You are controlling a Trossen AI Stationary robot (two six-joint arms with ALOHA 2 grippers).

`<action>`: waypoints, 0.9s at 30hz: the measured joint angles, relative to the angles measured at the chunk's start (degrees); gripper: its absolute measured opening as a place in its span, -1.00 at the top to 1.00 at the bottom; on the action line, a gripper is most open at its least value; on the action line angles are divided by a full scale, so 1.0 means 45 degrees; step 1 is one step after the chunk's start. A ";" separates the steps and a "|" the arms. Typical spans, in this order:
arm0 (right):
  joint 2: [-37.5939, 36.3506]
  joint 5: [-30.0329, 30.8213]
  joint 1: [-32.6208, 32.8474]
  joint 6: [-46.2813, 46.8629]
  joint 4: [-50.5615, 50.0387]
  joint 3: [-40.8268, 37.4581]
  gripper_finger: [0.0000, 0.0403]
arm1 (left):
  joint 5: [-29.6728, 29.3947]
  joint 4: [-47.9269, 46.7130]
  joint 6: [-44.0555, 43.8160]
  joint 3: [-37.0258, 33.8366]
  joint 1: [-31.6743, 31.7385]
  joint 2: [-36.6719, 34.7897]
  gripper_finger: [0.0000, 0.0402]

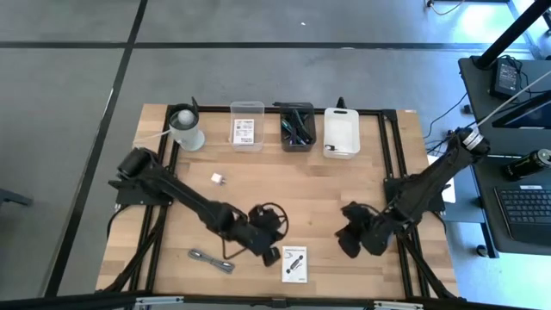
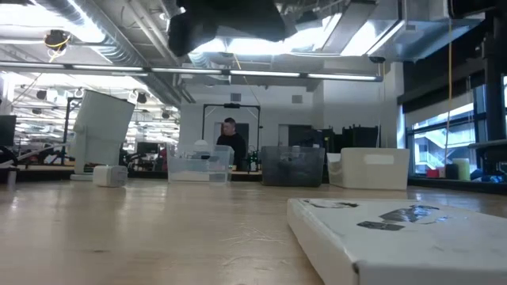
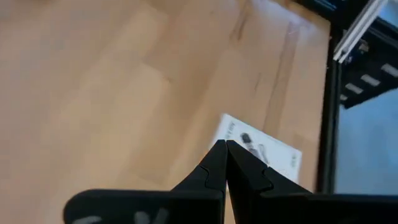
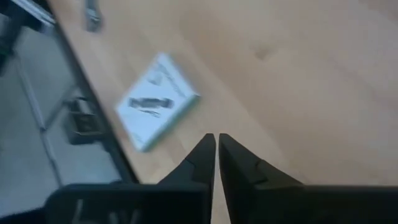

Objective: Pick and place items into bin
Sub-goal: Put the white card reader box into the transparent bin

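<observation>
Items in the black bin show only from overhead.

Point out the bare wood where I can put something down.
Free: the middle of the table, between the bins and the two hands, and the near right corner. Crowded: near left, around the left hand, cable, card and grey strip.

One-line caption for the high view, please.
Both grippers, left and right, shut and empty beside a white card; bins behind.
</observation>
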 joint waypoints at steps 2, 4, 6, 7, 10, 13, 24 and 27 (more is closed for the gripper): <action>0.0454 0.0296 0.0003 -0.0048 0.1133 0.0003 0.85 | 0.0024 -0.0033 -0.1206 0.0394 -0.0185 0.0559 0.99; 0.1109 0.0350 -0.0002 -0.0065 0.2252 0.0005 0.84 | 0.0196 -0.0020 -0.2481 0.0592 -0.0326 0.0956 0.99; 0.1950 0.0361 -0.0038 -0.0082 0.3522 0.0010 0.83 | 0.0520 0.0268 -0.3649 0.0651 -0.0421 0.1262 0.99; 0.2388 0.0341 -0.0052 -0.0100 0.3983 0.0010 0.83 | 0.0662 0.0262 -0.4130 0.0654 -0.0464 0.1378 0.99; 0.3591 0.0139 -0.0073 0.0131 0.5193 0.0010 0.86 | 0.0869 0.0226 -0.5341 0.0652 -0.0631 0.1651 0.99; 0.4463 0.0097 -0.0079 0.1009 0.6006 0.0010 0.94 | 0.0912 0.0349 -0.6391 0.0654 -0.0726 0.1900 0.99; 0.6005 0.0061 -0.0108 0.1553 0.7829 0.0005 0.56 | 0.2104 0.0974 -0.8889 0.0635 -0.0703 0.3244 0.85; 0.6052 0.0061 -0.0119 0.1621 0.7826 0.0005 0.38 | 0.2282 0.1529 -0.9101 0.0634 -0.0703 0.3638 0.75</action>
